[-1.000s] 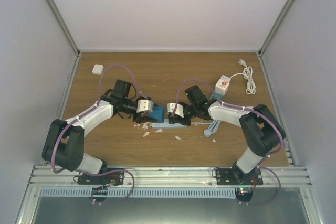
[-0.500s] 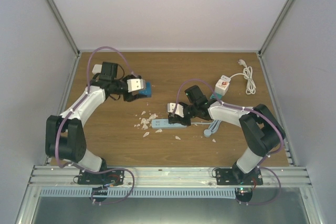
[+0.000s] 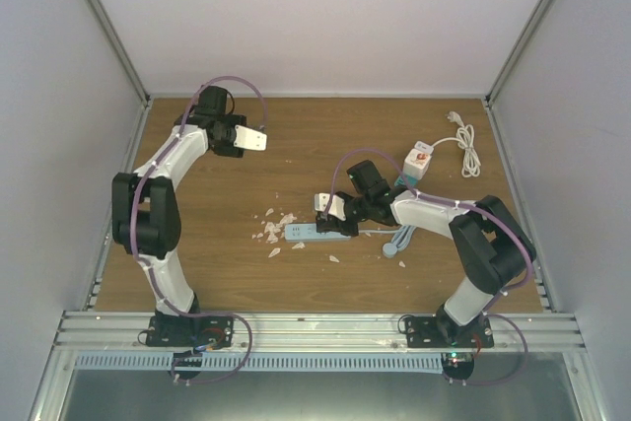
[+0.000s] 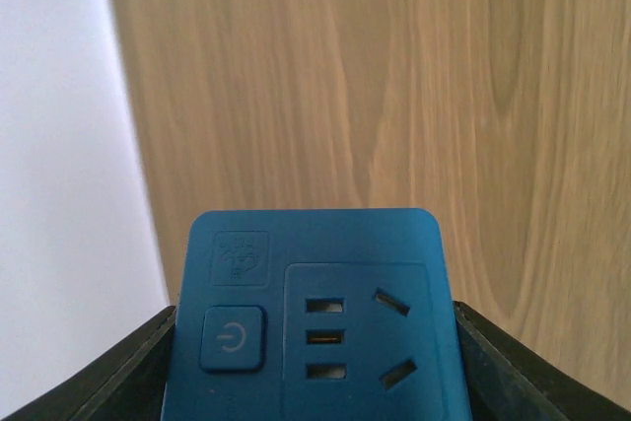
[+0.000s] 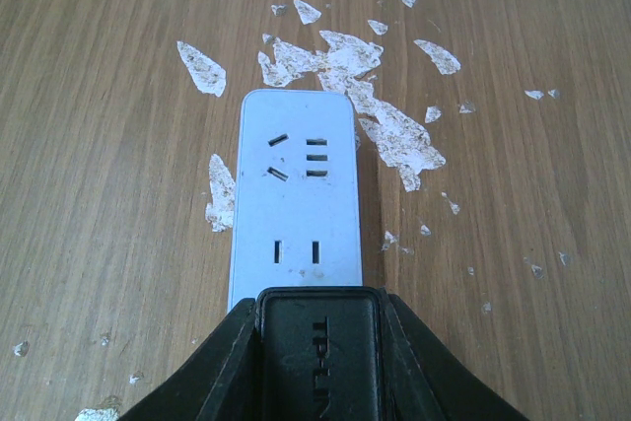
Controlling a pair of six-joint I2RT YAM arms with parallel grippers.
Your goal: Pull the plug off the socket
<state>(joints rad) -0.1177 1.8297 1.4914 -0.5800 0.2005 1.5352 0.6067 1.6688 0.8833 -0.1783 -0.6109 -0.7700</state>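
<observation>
The left gripper is clamped on the blue plug, its jaws held partway apart by the plug's width, with the black fingers pressed against both sides. The plug's face shows a power button at 9 o'clock and its own outlet slots at 3 o'clock. Beyond it lie bare wood grain and, toward 9 o'clock, the white side wall. In the top view this gripper sits at about 11 o'clock from the power strip, well apart from it, so the plug is out of the strip. The right gripper is closed tight on a black adapter lettered TP-LINK, which sits on the near end of the pale blue strip in the wrist view. The strip runs toward 12 o'clock there, with two sets of uncovered slots. White flakes lie scattered on the wooden table, thickest around the strip's far end from 12 to 2 o'clock. A white cube socket with a coiled white cord rests at about 2 o'clock from the strip.
</observation>
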